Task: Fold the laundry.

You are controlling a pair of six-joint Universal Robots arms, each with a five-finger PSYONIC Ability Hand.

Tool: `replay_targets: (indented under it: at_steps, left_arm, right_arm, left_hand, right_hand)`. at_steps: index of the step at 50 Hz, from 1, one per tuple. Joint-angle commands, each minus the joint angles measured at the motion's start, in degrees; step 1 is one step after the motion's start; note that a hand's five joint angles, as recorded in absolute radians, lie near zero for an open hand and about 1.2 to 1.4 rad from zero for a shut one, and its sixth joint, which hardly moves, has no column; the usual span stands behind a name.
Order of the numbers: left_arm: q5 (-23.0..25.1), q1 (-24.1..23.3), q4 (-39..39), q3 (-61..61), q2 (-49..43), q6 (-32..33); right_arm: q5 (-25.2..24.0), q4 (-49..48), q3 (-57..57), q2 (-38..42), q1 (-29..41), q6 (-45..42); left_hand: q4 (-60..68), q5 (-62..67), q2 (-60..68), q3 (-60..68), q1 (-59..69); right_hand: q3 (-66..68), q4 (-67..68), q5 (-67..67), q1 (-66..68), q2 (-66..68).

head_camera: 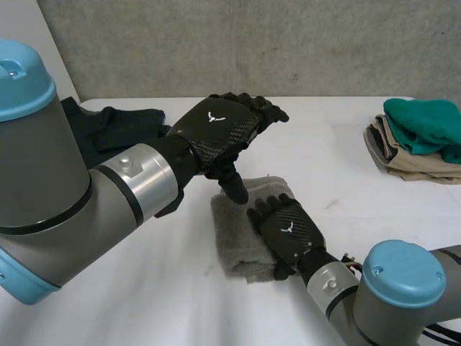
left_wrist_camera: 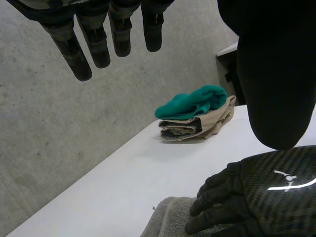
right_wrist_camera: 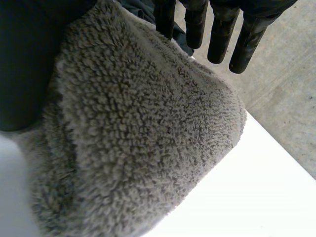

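a white table [head_camera: 144,288], smooth and bare in front, stands against a rough grey concrete wall [head_camera: 302,43]. near its middle lies one towel [head_camera: 238,245], grey and thick, folded into a squat block with rounded edges; up close its pile is shaggy and looped. the right hand [head_camera: 288,227], black with a carbon-weave back, lies palm down on the near half of the towel, its fingers [right_wrist_camera: 217,39] spread a little and reaching out over the cloth, the thumb down along the towel's side, nothing pinched. the left hand [head_camera: 220,130], same black make, hangs in the air above the towel's far end, its fingers [left_wrist_camera: 94,47] straight and slightly apart, holding nothing; its thumb [left_wrist_camera: 276,89] points down toward the towel's far corner, and whether the tip touches the pile i can't tell. two hands, one towel between them. at the far left of the table, partly behind the left arm, sits one dark heap [head_camera: 115,126], soft and crumpled. at the far right, well apart from the towel, there's one stack [head_camera: 403,162] of folded clothes, beige layers below with a green piece [head_camera: 425,122] draped on top, its edge rounded; how many layers are beneath i can't make out.
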Motion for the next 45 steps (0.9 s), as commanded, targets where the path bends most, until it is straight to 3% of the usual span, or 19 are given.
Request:
replay_targets:
  at_steps: [1, 7, 11, 16, 18, 20, 27, 30, 33, 36, 45]
  left_arm:
    - [0.0, 0.0, 0.0, 0.0, 0.1, -0.2]
    - [0.1, 0.1, 0.1, -0.4, 0.2, -0.3]
    - [0.1, 0.2, 0.1, -0.6, 0.3, -0.3]
    - [0.1, 0.1, 0.1, -0.6, 0.3, -0.3]
    - [0.1, 0.2, 0.1, -0.6, 0.4, -0.3]
    - [0.1, 0.1, 0.1, -0.6, 0.4, -0.3]
    - [0.1, 0.2, 0.1, -0.6, 0.4, -0.4]
    - [0.1, 0.2, 0.1, -0.6, 0.4, -0.4]
    - [0.1, 0.2, 0.1, -0.6, 0.4, -0.4]
    - [0.1, 0.2, 0.1, -0.6, 0.4, -0.4]
    - [0.1, 0.4, 0.1, -0.6, 0.4, -0.4]
  right_arm:
    - [-0.4, -0.3, -2.7, 2.1, 0.1, -0.1]
    - [-0.9, -0.3, -5.4, 3.4, 0.2, -0.4]
    - [-1.1, -0.3, -7.7, 4.3, 0.2, -0.2]
    - [-1.0, 0.1, -11.2, 5.5, 0.0, 0.1]
    - [-0.9, 0.4, -12.3, 6.0, 0.0, 0.1]
    - [-0.4, 0.5, -13.3, 6.4, 0.0, 0.1]
    - [-0.5, 0.5, -15.0, 8.4, -0.1, -0.2]
    - [-0.7, 0.4, -15.9, 9.5, -0.1, -0.3]
    - [-0.8, 0.4, -17.1, 10.3, -0.1, -0.5]
    - [-0.9, 0.3, -18.3, 10.4, -0.1, -0.1]
    - [-1.1, 1.4, -22.6, 10.4, -3.7, -0.4]
  left_hand:
    - [-0.1, -0.2, -0.4, -0.7, 0.0]
    - [-0.1, -0.2, -0.4, -0.7, 0.0]
    - [0.1, -0.1, -0.2, -0.5, 0.2]
    - [0.1, -0.1, -0.2, -0.5, 0.2]
    - [0.1, -0.1, -0.2, -0.5, 0.2]
    - [0.1, -0.1, -0.2, -0.5, 0.2]
    - [0.1, -0.1, -0.2, -0.5, 0.2]
    - [0.1, -0.1, -0.2, -0.5, 0.2]
    - [0.1, -0.1, -0.2, -0.5, 0.2]
    - [0.1, -0.1, -0.2, -0.5, 0.2]
    - [0.1, -0.1, -0.2, -0.5, 0.2]
  right_hand:
    - [9.1, 8.1, 8.0, 11.6, 8.8]
    - [37.5, 36.5, 36.4, 40.0, 37.2]
    - [46.6, 45.6, 45.6, 49.1, 46.3]
    - [44.3, 43.3, 43.2, 46.8, 44.0]
    - [36.8, 35.7, 35.7, 39.2, 36.5]
    - [21.0, 20.0, 19.9, 23.5, 20.7]
    - [21.1, 20.0, 20.0, 23.5, 20.8]
    - [30.1, 29.1, 29.0, 32.6, 29.8]
    - [53.3, 52.3, 52.2, 55.8, 53.0]
    - [67.8, 66.7, 66.7, 70.2, 67.5]
    - [67.8, 66.7, 66.7, 70.2, 67.5]
